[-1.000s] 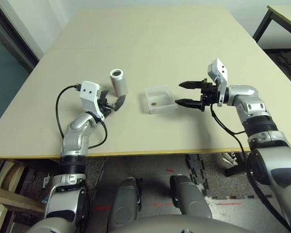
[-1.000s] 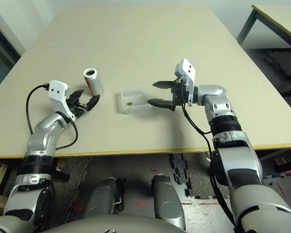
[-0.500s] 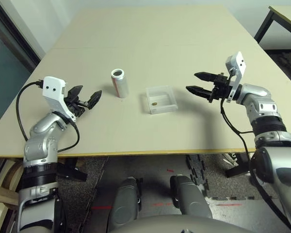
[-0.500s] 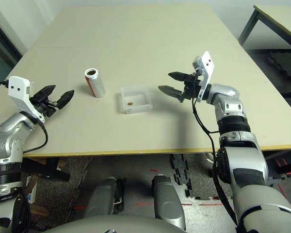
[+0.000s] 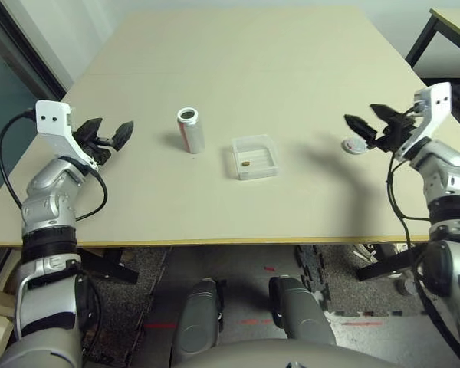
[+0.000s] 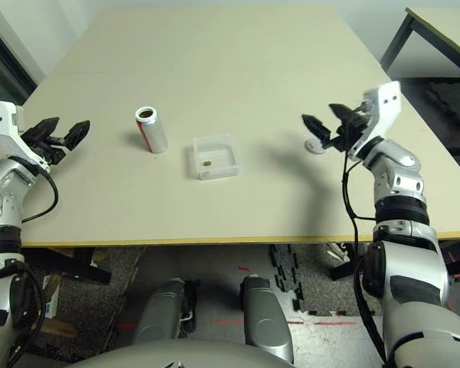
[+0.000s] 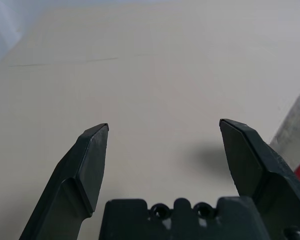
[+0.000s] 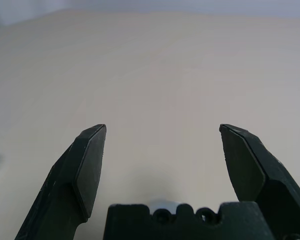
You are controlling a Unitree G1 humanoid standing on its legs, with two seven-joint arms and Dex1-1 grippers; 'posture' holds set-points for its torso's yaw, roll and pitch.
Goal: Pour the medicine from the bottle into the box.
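Box (image 5: 255,157) sits nearest the table's front edge, one clear square tray close to the middle of the table (image 5: 238,207), and inside it lies one tiny brown pill, the medicine (image 5: 246,163), on the floor of the tray toward its 8 o'clock corner. The ribbing of the tray's bottom is too faint to make out.

Just beyond, at 10 o'clock from the box and a little apart from it, stands one bottle (image 5: 190,130), upright, silvery-white with a red stripe running up its side. Its mouth is uncovered and looks dark inside in the right eye view; what, if anything, is in it cannot be told. In the left wrist view only a sliver of it shows, cut off at the picture's edge.

Out at 9 o'clock, the left gripper (image 5: 108,136) hangs over the table's left edge, fingers spread wide, nothing between them, well apart from the bottle. Over at 3 o'clock, the right gripper (image 5: 371,126) is likewise splayed and empty, well clear of the box. Right beside its fingertips, one loose white cap (image 5: 353,145) lies flat on the table, partly covered by the black fingers.

Nothing lies between bottle and box. Far off at 1 o'clock, the corner of a second table (image 5: 452,17) is cut off by the frame.
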